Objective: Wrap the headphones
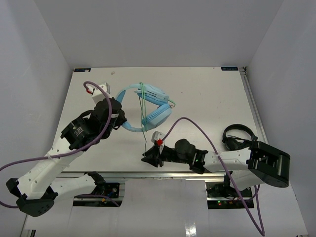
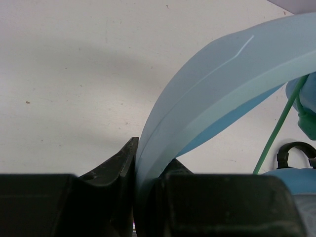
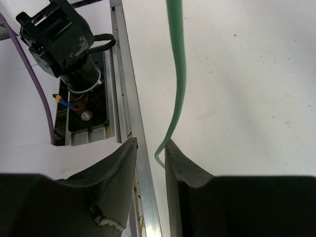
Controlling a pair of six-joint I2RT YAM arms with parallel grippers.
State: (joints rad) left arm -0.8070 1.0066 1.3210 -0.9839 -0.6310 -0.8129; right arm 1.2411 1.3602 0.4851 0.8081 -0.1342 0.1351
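Currently the light blue over-ear headphones (image 1: 158, 114) sit upper-centre, headband clenched in the left fingers (image 2: 121, 163). Their thin green cable (image 3: 180, 74) runs straight down-frame, ending ungripped between the parted right fingers (image 3: 183, 170).

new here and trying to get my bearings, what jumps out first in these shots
The blue headphones are mid-table, their headband clamped in the left pincer. Their thin green cable trails down to the near edge, its end inside the open right pincer. Black headphones sit at the right edge.
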